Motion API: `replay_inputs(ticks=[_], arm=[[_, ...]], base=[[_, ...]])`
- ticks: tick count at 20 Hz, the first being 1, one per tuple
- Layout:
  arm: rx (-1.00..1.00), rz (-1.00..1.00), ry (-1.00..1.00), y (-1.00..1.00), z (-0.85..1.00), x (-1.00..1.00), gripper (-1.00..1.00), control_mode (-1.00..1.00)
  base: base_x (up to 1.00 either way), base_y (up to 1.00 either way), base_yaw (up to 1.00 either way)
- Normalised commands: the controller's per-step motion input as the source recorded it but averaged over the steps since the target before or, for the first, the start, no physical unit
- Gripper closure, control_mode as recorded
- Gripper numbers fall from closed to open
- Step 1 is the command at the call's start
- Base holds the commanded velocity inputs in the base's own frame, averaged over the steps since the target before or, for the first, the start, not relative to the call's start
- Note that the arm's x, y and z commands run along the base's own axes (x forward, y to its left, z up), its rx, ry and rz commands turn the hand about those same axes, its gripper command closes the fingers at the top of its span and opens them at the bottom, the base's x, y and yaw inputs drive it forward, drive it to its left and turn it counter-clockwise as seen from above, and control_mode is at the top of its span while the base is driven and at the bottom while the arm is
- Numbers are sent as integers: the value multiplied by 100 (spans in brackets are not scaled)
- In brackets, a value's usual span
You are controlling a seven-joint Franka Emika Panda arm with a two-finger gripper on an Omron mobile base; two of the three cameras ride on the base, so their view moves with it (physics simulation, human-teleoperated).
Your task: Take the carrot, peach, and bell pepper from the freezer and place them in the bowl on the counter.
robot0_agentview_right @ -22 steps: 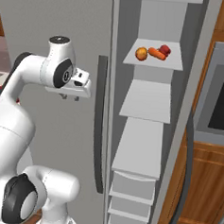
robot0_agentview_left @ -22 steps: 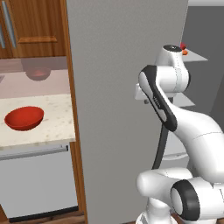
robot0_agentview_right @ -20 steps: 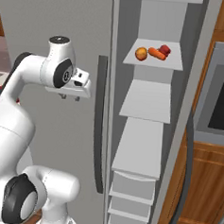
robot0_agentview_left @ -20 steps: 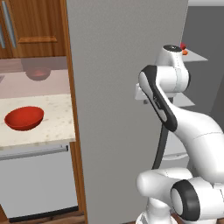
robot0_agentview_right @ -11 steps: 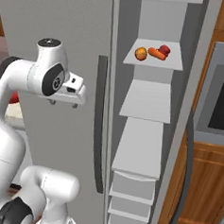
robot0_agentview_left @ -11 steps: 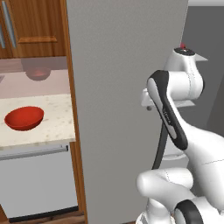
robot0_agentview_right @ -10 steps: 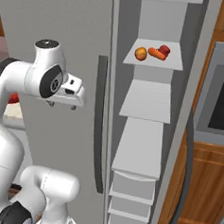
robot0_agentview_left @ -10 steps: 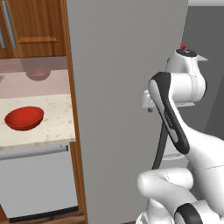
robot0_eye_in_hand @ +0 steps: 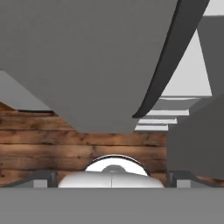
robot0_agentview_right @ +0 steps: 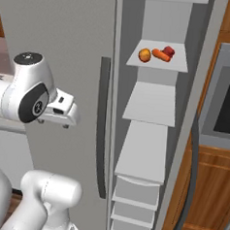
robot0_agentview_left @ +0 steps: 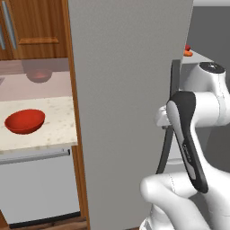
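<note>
The freezer point(robot0_agentview_right: 151, 110) stands open, its grey door point(robot0_agentview_left: 130, 103) swung wide with the dark bar handle point(robot0_agentview_right: 102, 130) on its edge. On an upper white shelf lie the peach point(robot0_agentview_right: 144, 55), the carrot point(robot0_agentview_right: 161, 56) and the bell pepper point(robot0_agentview_right: 168, 51). The red bowl point(robot0_agentview_left: 24, 121) sits on the beige counter point(robot0_agentview_left: 56, 130) to the left of the door. My gripper point(robot0_agentview_right: 52, 124) hangs in front of the door, left of the handle, pointing down. In the hand view the gripper point(robot0_eye_in_hand: 112, 178) is open, its fingertips point(robot0_eye_in_hand: 43, 177) wide apart with nothing between them.
Wooden cabinets point(robot0_agentview_left: 36, 27) hang above the counter, and a grey appliance front point(robot0_agentview_left: 36, 188) sits under it. A built-in oven point(robot0_agentview_right: 227, 105) in wooden casing stands right of the freezer. White drawers point(robot0_agentview_right: 135, 201) fill the freezer's bottom. The floor point(robot0_eye_in_hand: 78, 153) is wood planks.
My hand has pulled away from the door handle, moving back and lower, and the upper arm has swung with it. The door, the food and the bowl stay where they were.
</note>
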Motion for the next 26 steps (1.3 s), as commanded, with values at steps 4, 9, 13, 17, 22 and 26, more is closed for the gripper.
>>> replay_inputs(ticks=[4, 9, 13, 17, 22, 26], arm=[[0, 0, -2, -24, 5, -43, -100, -100], [0, 0, 0, -14, 12, -18, -100, -100], [0, 0, 0, -4, 12, -10, -100, -100], [0, 0, 0, -4, 6, -14, -100, -100], [-3, 0, 0, 0, 1, -26, -100, -100], [-1, 0, 0, 0, 0, -22, -100, -100]], base=[[0, 0, 0], [0, 0, 0], [0, 0, 0], [0, 0, 0], [0, 0, 0], [0, 0, 0]])
